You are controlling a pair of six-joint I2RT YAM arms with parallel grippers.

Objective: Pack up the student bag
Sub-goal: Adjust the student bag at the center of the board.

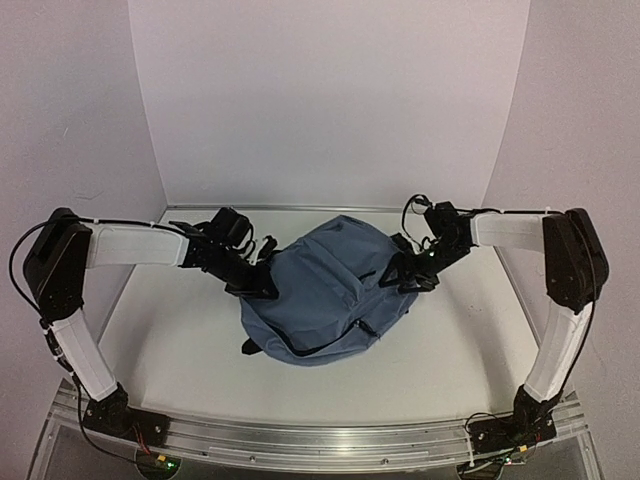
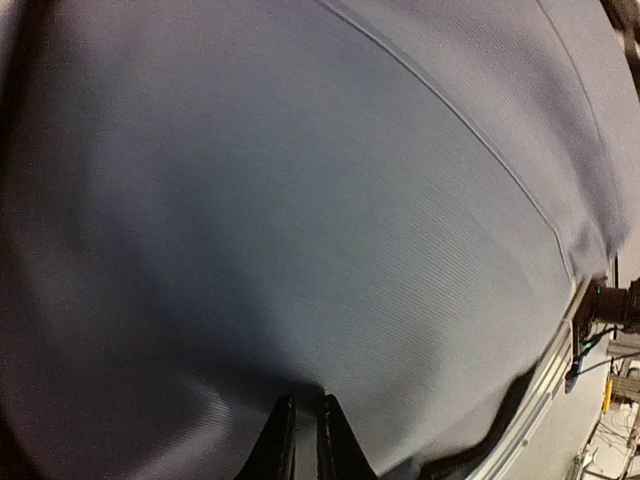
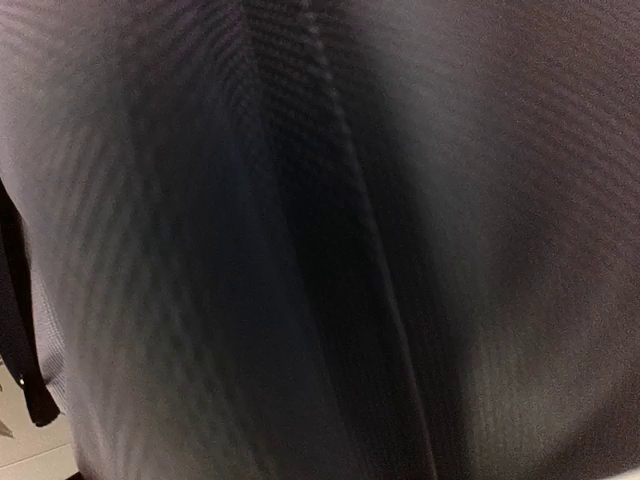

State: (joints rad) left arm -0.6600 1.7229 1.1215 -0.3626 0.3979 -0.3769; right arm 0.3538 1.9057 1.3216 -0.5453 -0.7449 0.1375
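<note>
Left hand [image 1: 266, 285] pinches student bag [image 1: 325, 290] fabric at its left edge.

Top camera looks down; wrist cameras seemingly hug the student bag [image 1: 330, 285].

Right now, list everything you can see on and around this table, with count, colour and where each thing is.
student bag: one, slate-blue with black zippers, lying mid-table between the grippers
table: one, white, under the bag
backdrop: one, white, curving behind the table
rail: one, silver, along the near edge
left gripper: one, black, fingers nearly together on the bag's left-side fabric
right gripper: one, black, against the bag's right side, fingers wide open
left arm, right arm: two, white and black, reaching in from either side
</note>
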